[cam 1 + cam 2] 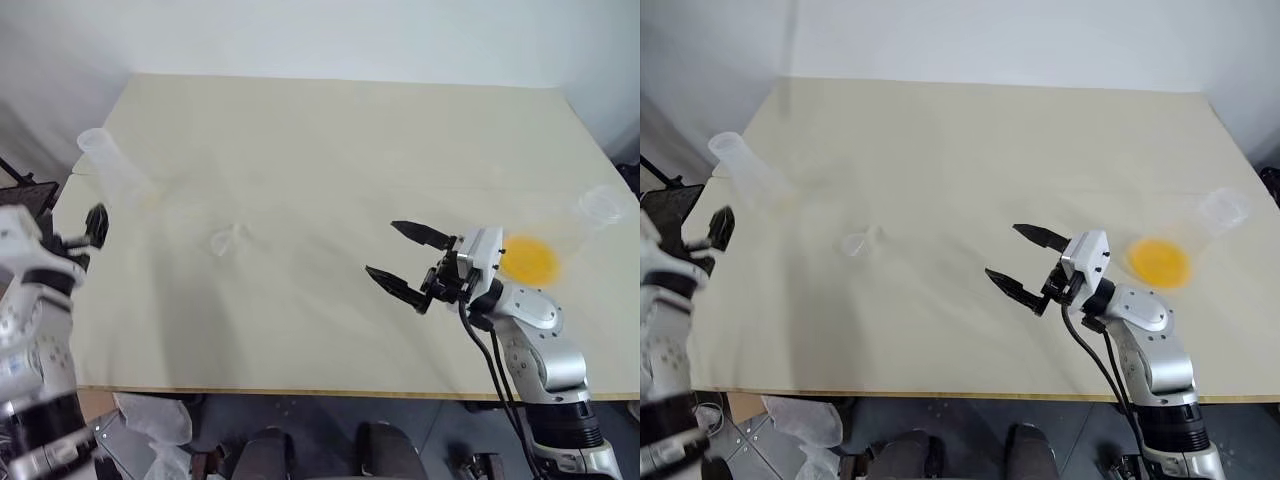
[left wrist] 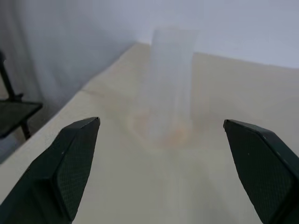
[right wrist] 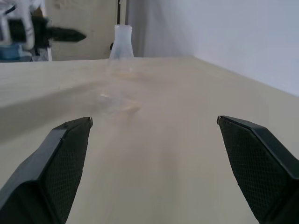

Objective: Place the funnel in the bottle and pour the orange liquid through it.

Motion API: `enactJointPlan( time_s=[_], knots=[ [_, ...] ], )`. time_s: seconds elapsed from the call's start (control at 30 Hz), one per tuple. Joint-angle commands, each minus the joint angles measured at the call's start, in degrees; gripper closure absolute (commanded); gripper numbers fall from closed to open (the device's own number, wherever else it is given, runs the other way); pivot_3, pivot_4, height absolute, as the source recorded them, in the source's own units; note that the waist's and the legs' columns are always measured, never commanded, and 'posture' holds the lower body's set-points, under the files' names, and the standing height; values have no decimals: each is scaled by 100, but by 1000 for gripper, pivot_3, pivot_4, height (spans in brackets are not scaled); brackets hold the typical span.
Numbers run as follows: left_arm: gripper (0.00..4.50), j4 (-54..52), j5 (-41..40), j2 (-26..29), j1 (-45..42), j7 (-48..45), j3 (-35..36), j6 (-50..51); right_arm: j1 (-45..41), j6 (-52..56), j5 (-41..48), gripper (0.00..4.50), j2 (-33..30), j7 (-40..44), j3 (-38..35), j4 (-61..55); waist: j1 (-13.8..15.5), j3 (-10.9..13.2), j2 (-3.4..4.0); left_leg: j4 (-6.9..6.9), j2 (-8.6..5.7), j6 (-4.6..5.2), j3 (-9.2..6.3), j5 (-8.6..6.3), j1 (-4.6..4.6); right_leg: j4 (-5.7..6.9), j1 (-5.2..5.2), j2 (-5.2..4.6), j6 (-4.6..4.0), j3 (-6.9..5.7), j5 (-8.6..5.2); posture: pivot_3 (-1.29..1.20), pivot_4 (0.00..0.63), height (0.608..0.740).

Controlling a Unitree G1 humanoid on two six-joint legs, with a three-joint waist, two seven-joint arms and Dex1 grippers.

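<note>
The bottle, a clear empty conical flask, stands near the table's left edge. In the left wrist view it rises straight ahead of my left gripper, whose jaws are wide open and hold nothing. That gripper hovers at the table's left edge, just short of the bottle. The funnel, small and very faint, lies on the table between the bottle and my right gripper. The right gripper is open and empty, pointing left towards the funnel. The orange liquid sits in a second clear flask behind the right wrist.
The pale tabletop is bare at the middle and back. A dark stand sits beyond the left edge. Crumpled plastic lies on the floor below the front edge.
</note>
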Motion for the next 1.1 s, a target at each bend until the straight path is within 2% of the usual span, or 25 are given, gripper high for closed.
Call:
enactJointPlan(
  time_s=[0.03, 0.23, 0.47, 0.97, 1.1],
  knots=[
    [0, 766, 361, 359, -736, -24, -360, 129, 26, 17, 133, 23, -24, 10, -47, -182, -35, 0, 0, -3, 0, 0, 4, 0, 1, 0, -2, 0, 0, 0, 0, 0, 150, 740],
    [0, 2385, 963, 595, -1938, 32, -844, -314, 17, 52, 145, 23, 11, -3, -16, -200, -113, 0, 0, -3, 1, -2, 8, 1, -6, 3, -5, 1, 0, -22, 0, 0, 150, 740],
    [0, 4194, 1477, 541, -3218, 179, -1175, -1231, -9, 63, 157, 23, 70, -43, 5, -184, -118, 3, -5, 1, -1, -3, 23, 2, -16, 6, -6, -1, 0, -33, 0, 0, 150, 740],
    [0, 5998, 1898, 659, -4266, 299, -1382, -2284, 114, 14, 107, 23, 214, -278, -11, -289, -124, 4, -6, 2, -2, -3, 24, 2, -18, 10, -8, -2, 1, -37, 0, 0, 150, 740],
    [873, 6170, 1912, 691, -4358, 323, -1353, -2426, 161, -7, 87, 0, 240, -340, -10, -324, -124, 4, -6, 1, -1, -3, 24, 2, -17, 12, -9, -1, 1, -37, 0, 0, 150, 740]
  ],
)
